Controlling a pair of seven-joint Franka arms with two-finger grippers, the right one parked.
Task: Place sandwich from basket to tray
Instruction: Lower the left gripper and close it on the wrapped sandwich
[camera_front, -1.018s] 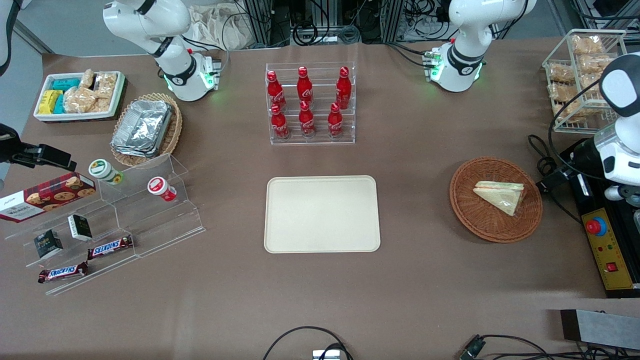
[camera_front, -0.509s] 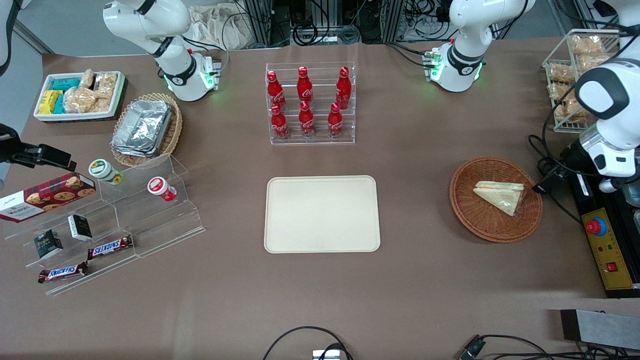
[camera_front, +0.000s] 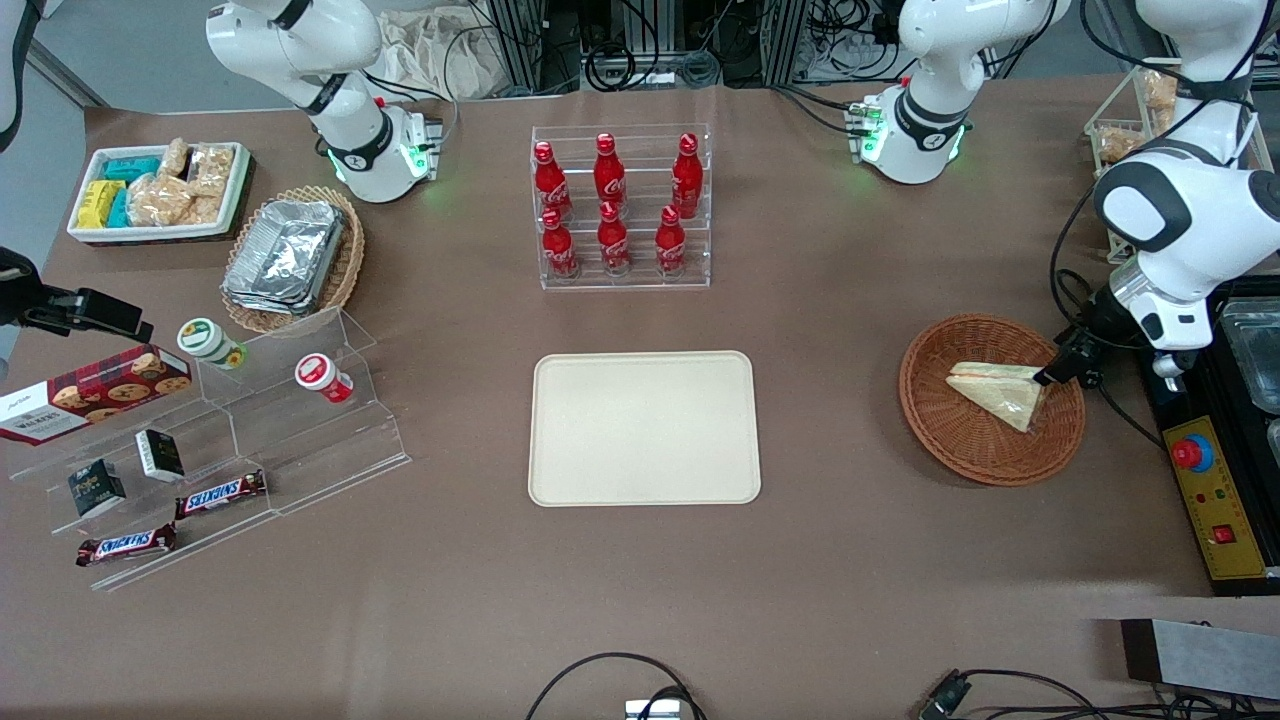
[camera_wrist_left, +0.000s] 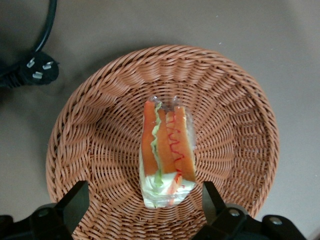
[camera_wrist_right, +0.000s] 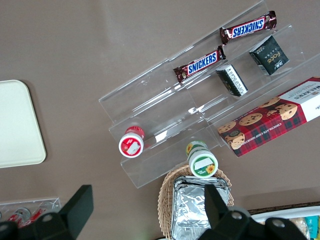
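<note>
Sandwich (camera_front: 1000, 392) lies in the basket (camera_front: 960, 440), wrapped in clear film; we note pale bread w/ orange and green filling at the cut edge. In the wrist view the sandwich (camera_wrist_left: 166, 159) sits near the basket's (camera_wrist_left: 100, 130) centre, cut edge facing the camera.

Gripper (camera_front: 1068, 368) hangs over the basket rim on the working arm's side, just beside the sandwich's broad end. In the wrist view we see the gripper (camera_wrist_left: 142, 202) w/ both fingers (camera_wrist_left: 75, 200) spread wide, one on each side of the sandwich, apart from it. Nothing is held between them; we can't tell their height above the wicker.

Tray (camera_front: 644, 428) lies flat approx. mid-table, well apart from the basket, toward the parked arm's end relative to it. Nothing rests on the tray.

Bottle rack (camera_front: 622, 206) w/ red bottles stands farther from the front camera than the tray. A black plug (camera_wrist_left: 30, 70) and cable lie on the table just beside the basket.
</note>
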